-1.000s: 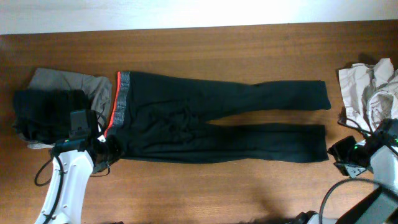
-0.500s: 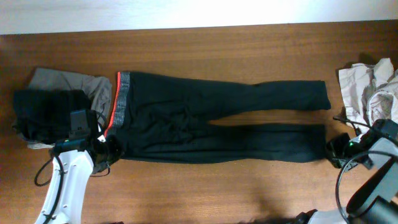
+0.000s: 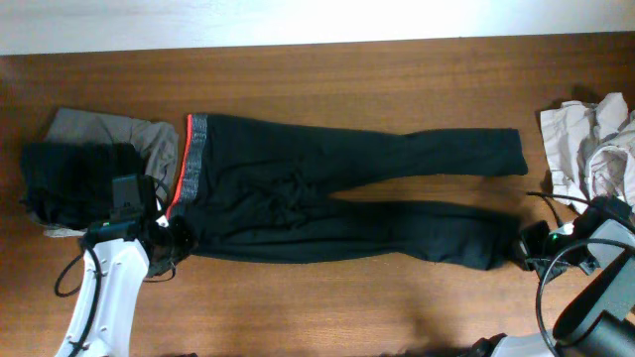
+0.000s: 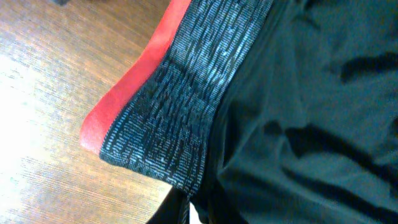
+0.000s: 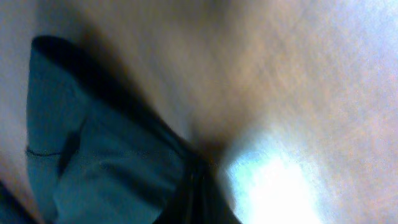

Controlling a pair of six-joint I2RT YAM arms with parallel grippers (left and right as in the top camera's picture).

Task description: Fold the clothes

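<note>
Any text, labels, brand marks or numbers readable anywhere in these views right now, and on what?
None readable. The leggings show no legible logo or tag from overhead; the grey waistband in the left wrist view carries only a knit pattern. The right wrist view is too blurred for any print.

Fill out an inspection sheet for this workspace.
Surface: brown wooden table.
Job's things: black leggings laid flat, legs toward the right; black garment on a grey-beige garment at the left; crumpled pale clothes at the right edge.
Clutter: nothing seen.
Grippers: left gripper shut on the leggings at the waistband corner; right gripper shut on the near leg's hem.
Cables: black cables loop beside both arms.
Surroundings: white strip beyond the table's far edge.
</note>
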